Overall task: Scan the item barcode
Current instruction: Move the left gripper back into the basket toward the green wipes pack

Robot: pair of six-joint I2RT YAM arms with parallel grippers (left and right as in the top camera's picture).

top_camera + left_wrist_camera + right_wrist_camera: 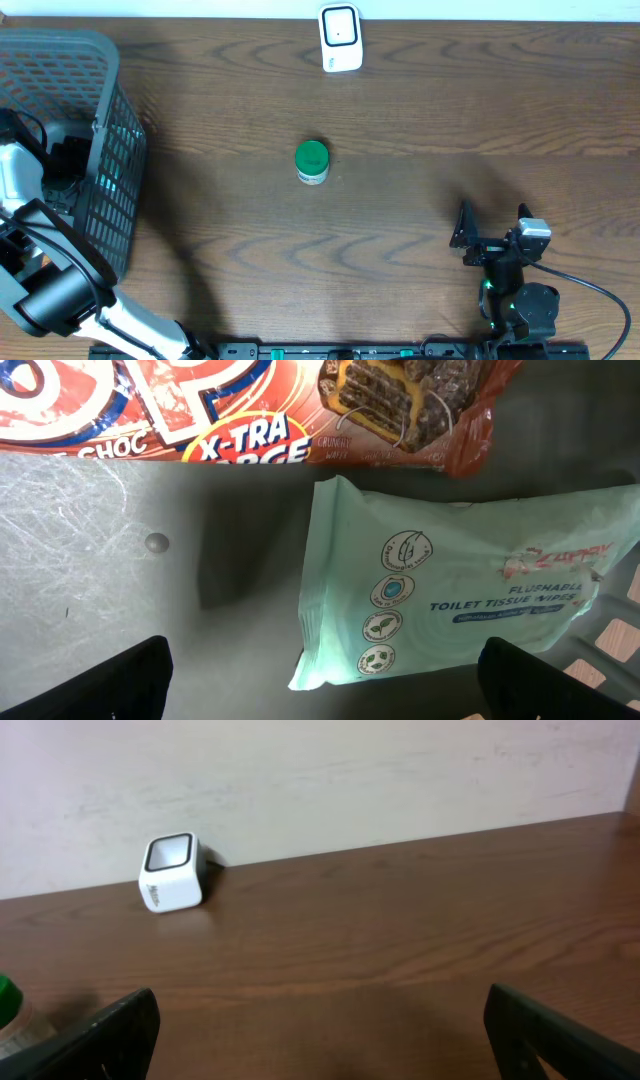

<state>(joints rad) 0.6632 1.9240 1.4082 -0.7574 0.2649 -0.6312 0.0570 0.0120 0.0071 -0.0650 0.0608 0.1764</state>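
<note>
The white barcode scanner (340, 38) stands at the table's far edge and also shows in the right wrist view, scanner (170, 873). A small jar with a green lid (312, 162) stands upright mid-table. My left gripper (325, 680) is down inside the grey basket (60, 45), open, hovering over a pale green pack of toilet wipes (460, 590) and holding nothing. An orange snack bag (200, 410) lies beyond the pack. My right gripper (493, 225) is raised at the near right, open and empty; no barcode is visible.
The mesh basket takes up the table's left end, and its grey floor (90, 560) is bare left of the wipes. Bare brown wood (400, 920) lies between my right gripper (320, 1030) and the scanner. The jar's lid (8, 990) peeks in at the right wrist view's left edge.
</note>
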